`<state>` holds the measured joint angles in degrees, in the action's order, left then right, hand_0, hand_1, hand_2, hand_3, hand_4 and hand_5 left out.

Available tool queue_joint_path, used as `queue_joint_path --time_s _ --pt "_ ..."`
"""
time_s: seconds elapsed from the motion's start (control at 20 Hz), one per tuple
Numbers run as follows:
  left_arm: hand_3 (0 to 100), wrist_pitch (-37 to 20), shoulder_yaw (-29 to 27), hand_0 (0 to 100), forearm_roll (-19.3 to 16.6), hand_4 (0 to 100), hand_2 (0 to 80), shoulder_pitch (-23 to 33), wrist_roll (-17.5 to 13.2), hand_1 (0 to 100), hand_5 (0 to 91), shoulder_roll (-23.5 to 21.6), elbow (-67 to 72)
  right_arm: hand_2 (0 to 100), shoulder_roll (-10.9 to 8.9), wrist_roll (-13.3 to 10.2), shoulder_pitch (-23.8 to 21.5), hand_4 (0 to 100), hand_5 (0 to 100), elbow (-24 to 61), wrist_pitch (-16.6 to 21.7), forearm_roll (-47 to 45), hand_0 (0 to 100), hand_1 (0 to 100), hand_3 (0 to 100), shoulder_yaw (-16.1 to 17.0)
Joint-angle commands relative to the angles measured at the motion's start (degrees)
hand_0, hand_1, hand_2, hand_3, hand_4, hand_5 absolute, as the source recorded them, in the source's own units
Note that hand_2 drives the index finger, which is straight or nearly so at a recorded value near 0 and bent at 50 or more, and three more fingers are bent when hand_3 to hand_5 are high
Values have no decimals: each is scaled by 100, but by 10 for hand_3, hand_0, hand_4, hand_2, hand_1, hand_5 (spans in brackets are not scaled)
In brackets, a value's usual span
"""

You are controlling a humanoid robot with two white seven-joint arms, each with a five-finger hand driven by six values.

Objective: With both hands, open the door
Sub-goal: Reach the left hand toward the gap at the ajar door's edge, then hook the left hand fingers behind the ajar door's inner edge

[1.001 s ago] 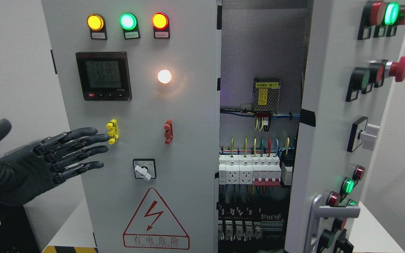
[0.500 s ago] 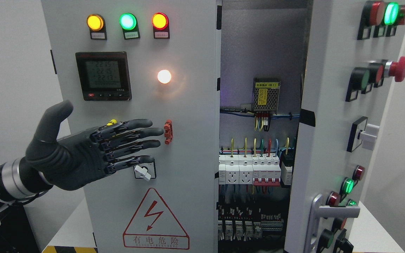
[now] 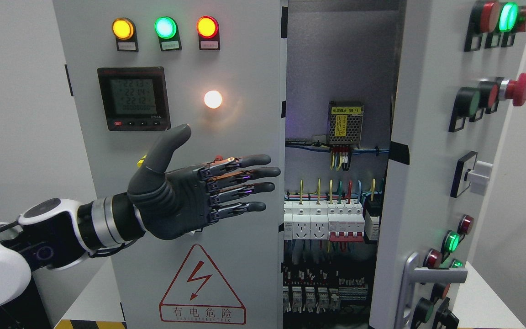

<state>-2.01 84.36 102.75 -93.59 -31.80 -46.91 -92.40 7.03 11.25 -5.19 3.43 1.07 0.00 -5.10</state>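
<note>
Grey cabinet, left door (image 3: 244, 68) shut, left hand (image 3: 185, 201) fingers (image 3: 254, 173) spread near its edge

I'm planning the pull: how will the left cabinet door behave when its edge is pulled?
The left door looks like rigid sheet metal, so it should swing, not flex. Its meter and lamps probably add weight. The painted edge may be slippery for the left hand.

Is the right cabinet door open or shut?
Open. The right door is swung outward, exposing breakers and wiring inside; the left door looks shut.
</note>
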Motion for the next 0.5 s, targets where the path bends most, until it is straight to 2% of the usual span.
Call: queue_joint_path --time_s 0.0,0.15,0.45 --pt "0 7 415 0 131 0 0 -195 199 0 0 1323 248 0 0 35 1 0 0 0 -2 -18 383 0 0 0" --pt "0 7 134 0 131 0 0 -177 595 0 0 1631 319 0 0 35 1 0 0 0 -2 -18 383 0 0 0" --pt "0 130 -306 0 131 0 0 -169 623 0 0 2036 319 0 0 35 1 0 0 0 -2 -18 383 0 0 0"
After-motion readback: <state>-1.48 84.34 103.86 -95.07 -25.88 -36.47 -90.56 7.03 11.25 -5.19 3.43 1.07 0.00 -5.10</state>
